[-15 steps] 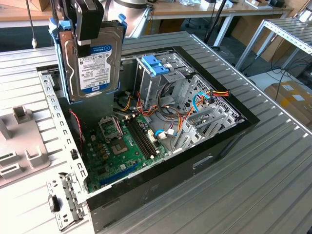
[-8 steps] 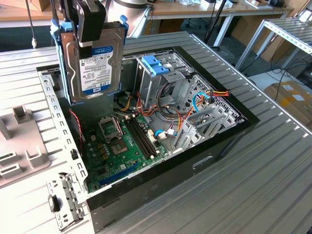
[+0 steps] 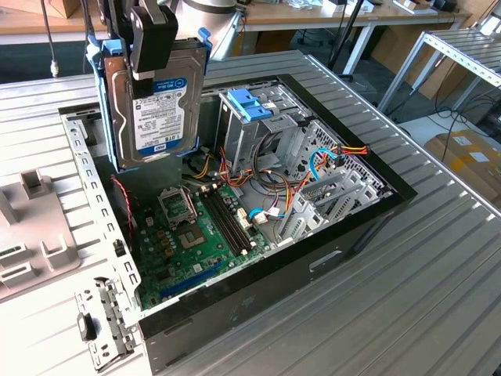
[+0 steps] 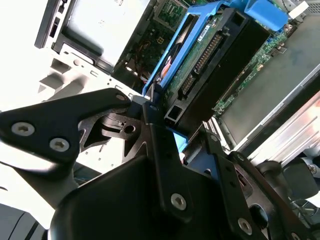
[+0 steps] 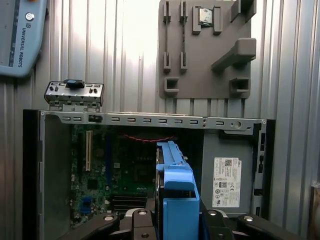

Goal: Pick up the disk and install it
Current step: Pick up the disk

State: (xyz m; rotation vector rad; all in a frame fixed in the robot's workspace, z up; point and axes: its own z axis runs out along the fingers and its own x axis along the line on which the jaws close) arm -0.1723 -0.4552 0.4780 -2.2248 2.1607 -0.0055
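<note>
Black gripper (image 4: pixel 175 125) links are crowding your second wrist view, and its fingers (image 4: pixel 150 107) are pinching the disk (image 4: pixel 210 60) between them, one on each flat face. You're holding the disk (image 3: pixel 156 110) up on end in the air, label facing the exterior camera, with one black finger lying across the top of the label. It's hanging over the open computer case (image 3: pixel 313 266), toward the exterior view's left, above the motherboard (image 3: pixel 188 235) and just left of the grey cage with blue clips (image 3: pixel 250 106). Looking down in the first wrist view, you're seeing the disk's blue rail (image 5: pixel 175 185) edge-on between the finger links, with the grey power-supply box (image 5: pixel 225 170) just beside it inside the case. You're also getting the grey fixture plate (image 5: pixel 205 50) lying on the ribbed metal table (image 3: pixel 391 313) beyond the case rim.
</note>
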